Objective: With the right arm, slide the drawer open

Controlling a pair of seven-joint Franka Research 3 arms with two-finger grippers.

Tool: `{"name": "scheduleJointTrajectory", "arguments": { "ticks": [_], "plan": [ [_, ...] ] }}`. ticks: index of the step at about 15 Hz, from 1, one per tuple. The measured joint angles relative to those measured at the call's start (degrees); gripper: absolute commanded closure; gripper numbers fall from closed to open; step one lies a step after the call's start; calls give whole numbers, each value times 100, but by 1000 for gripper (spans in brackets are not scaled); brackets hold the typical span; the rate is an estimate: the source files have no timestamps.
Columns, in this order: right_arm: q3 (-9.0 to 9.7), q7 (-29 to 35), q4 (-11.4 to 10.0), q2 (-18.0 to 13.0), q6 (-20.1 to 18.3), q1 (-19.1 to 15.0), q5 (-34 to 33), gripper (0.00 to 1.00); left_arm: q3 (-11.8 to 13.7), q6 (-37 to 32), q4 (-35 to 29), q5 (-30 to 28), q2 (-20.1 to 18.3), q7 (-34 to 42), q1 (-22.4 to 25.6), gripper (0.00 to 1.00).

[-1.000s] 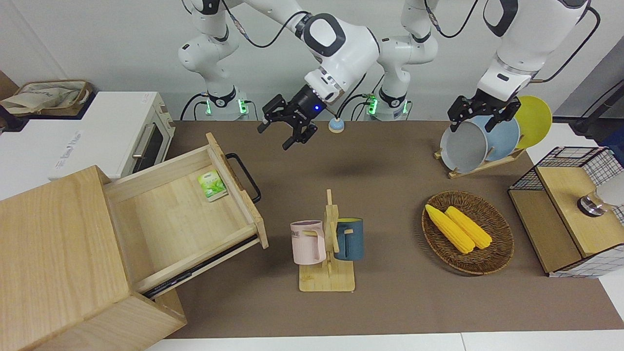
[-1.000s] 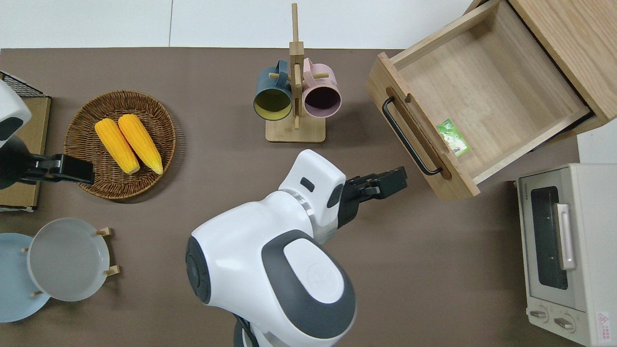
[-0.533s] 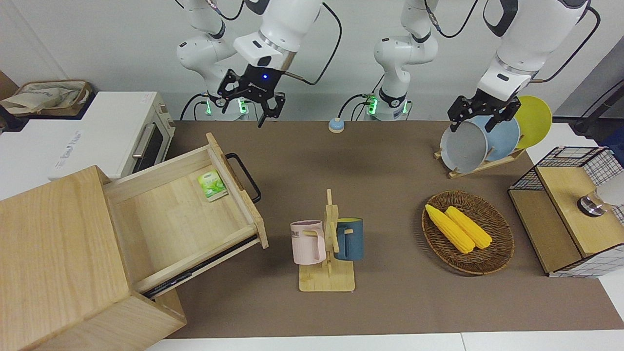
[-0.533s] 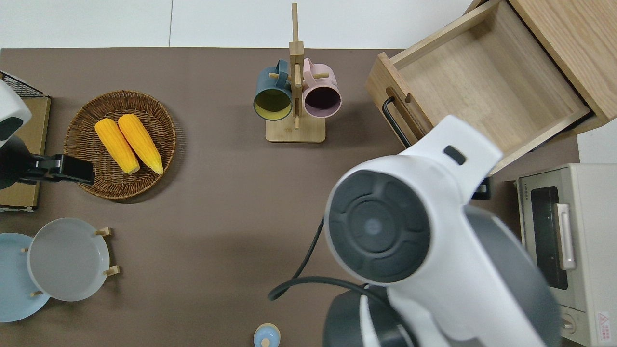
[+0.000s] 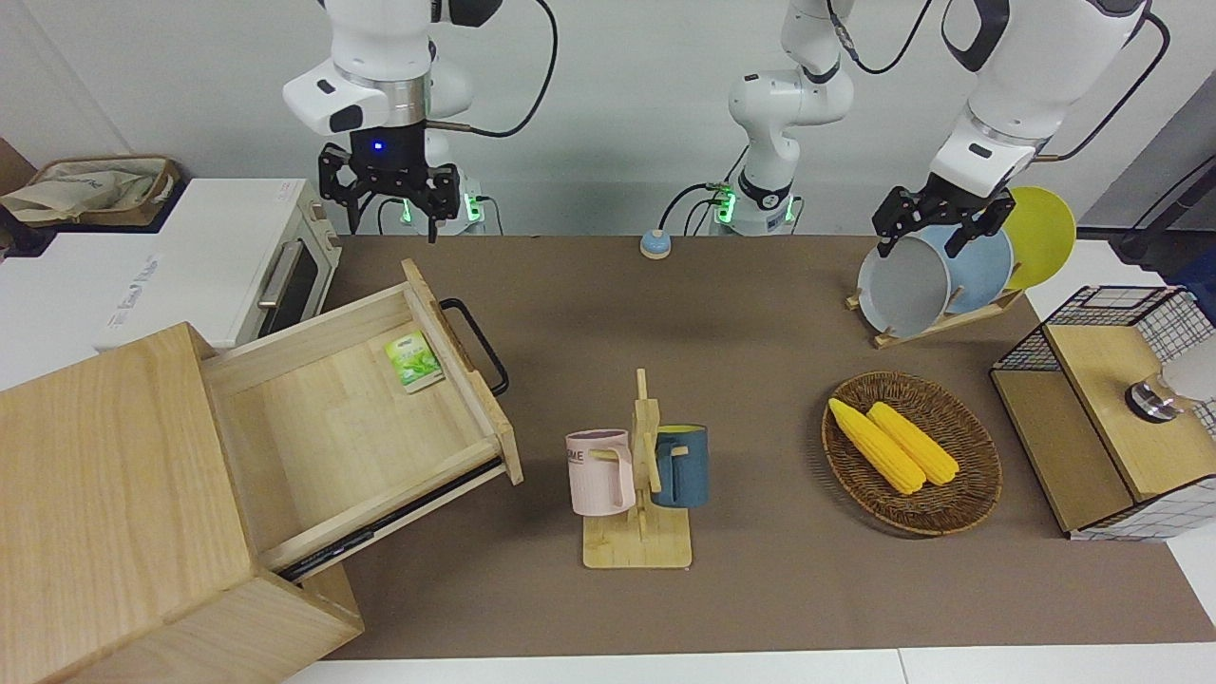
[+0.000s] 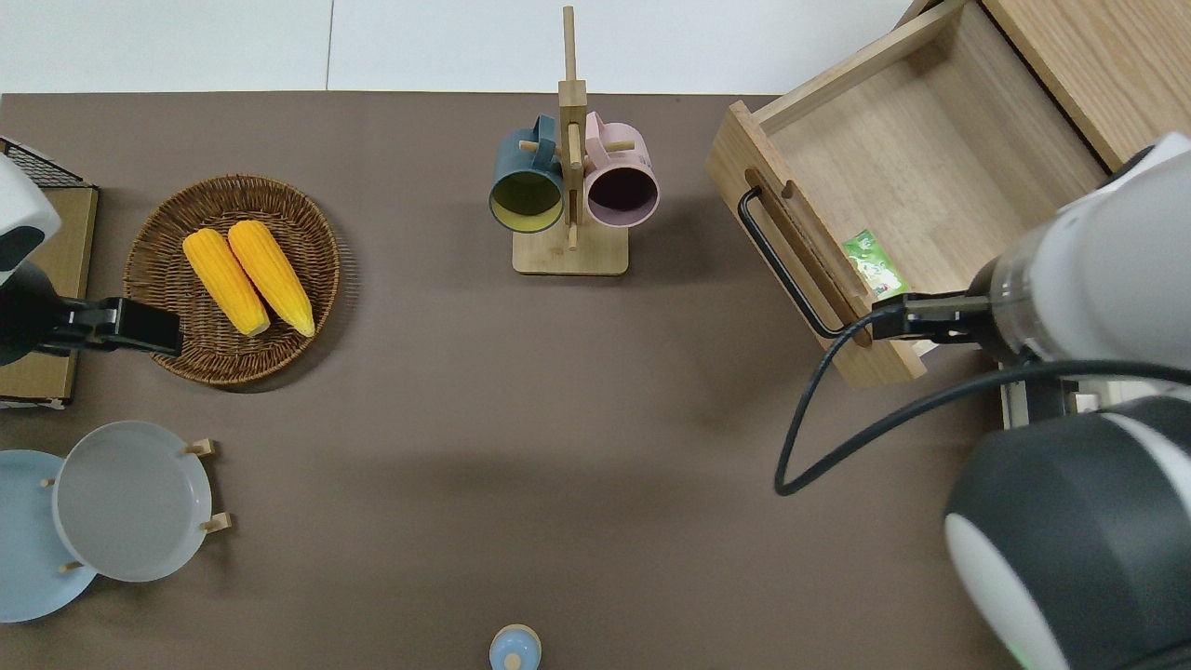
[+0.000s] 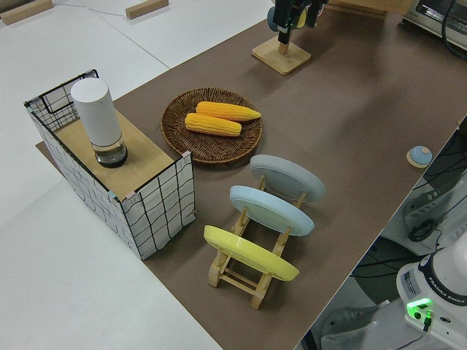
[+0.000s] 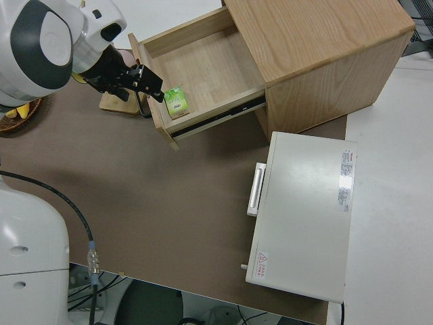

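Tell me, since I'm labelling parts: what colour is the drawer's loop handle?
Black. The handle on the drawer front shows best in the overhead view.

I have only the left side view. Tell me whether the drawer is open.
Observer: Yes. The drawer stands pulled well out of its cabinet.
Operator: Report what is inside it.
Observer: One small green packet, lying against the front panel.
Operator: Now give me the right hand.
Observer: The right hand hangs open in the air, apart from the drawer's black handle and holding nothing.
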Motion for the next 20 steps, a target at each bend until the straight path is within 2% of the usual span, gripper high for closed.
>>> {"name": "scheduleJointTrajectory", "arguments": {
  "ticks": [3,6,10,15,20],
  "plan": [
    [133,-539,-13,2,167,-666,558,15,0,0,0,0,0,0,0,7],
    [164,-1053,-49,37,238,-998,724,15,0,0,0,0,0,0,0,7],
    [177,-1341,-102,130,493,-1233,889,15,0,0,0,0,0,0,0,7],
    [181,-1738,-131,274,519,-1520,968,15,0,0,0,0,0,0,0,7],
    [200,-1804,-141,406,525,-1545,903,15,0,0,0,0,0,0,0,7]
  ]
}}
